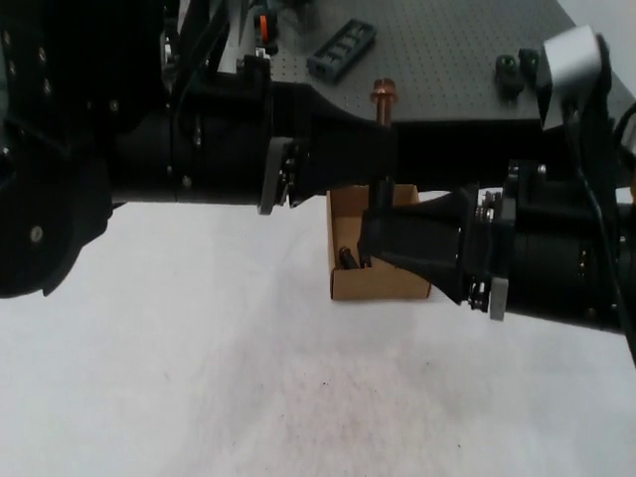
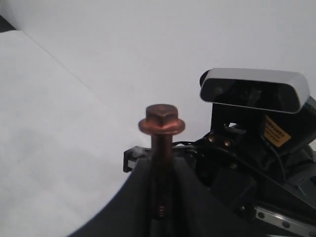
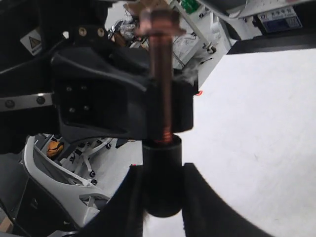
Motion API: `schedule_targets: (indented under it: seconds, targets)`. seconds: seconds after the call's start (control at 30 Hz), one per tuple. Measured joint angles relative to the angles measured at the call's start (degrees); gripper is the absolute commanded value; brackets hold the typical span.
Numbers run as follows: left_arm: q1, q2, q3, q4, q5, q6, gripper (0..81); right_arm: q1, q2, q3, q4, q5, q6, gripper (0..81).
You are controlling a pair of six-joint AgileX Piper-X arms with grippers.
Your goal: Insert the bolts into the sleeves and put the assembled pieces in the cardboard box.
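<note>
A white cloth covered the near part of the counter (image 1: pixel 298 397), and a grey perforated board (image 1: pixel 437 50) lay at the far side. On that board a black slotted tray (image 1: pixel 341 48) sat towards the left, and two small dark pieces (image 1: pixel 509 72) stood close together towards the right.

The cardboard box (image 1: pixel 383 284) stood open-topped in the middle of the counter, just in front of the board's edge, with a dark part (image 1: pixel 348 258) lying inside at its left wall.

The left claw (image 2: pixel 161 197) reached in from the left, above the box, its two fingers clamped on the shank of a copper-coloured bolt (image 2: pixel 161 126). The bolt stood upright, hexagonal flanged head on top and threaded end pointing down, the head well clear of the fingers.

The right claw (image 3: pixel 162 197) came in from the right, lower than the left one and over the box's opening, its fingers pressed on either side of a black sleeve (image 3: pixel 162 170). The sleeve stood upright directly beneath the bolt, in line with it. The bolt's threaded tip met the sleeve's upper mouth; how far it sat inside could not be told.

A silver camera (image 1: pixel 571 55) on the right arm's wrist showed at the far right, above that arm
</note>
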Motion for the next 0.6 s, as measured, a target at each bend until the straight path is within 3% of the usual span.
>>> schedule_targets:
  seconds: [0.1,0.13,0.2,0.4,0.5,0.6]
  targets:
    - [0.0,0.0,0.0,-0.27,0.0,0.92,49.9,-0.37,0.0,-0.01,-1.18,1.66,0.0,0.3]
    - [0.0,0.0,0.0,-0.15,0.0,0.98,55.6,-0.46,0.0,-0.01,-1.29,1.66,-0.14,0.3]
    - [0.0,0.0,0.0,0.28,-1.82,0.95,56.2,-2.47,0.0,-0.01,-2.2,3.36,-1.4,0.3]
    - [0.24,0.0,0.0,4.63,-9.9,1.43,41.1,-9.7,3.21,-2.34,-0.12,8.46,-6.37,0.3]
    - [1.23,-0.37,0.0,12.29,-13.63,1.68,23.3,-12.83,7.01,-5.2,2.06,9.18,-8.12,0.3]
    - [2.29,-2.43,0.0,21.16,-17.99,4.19,0.0,-15.66,14.96,-10.7,5.54,11.1,-10.71,0.3]
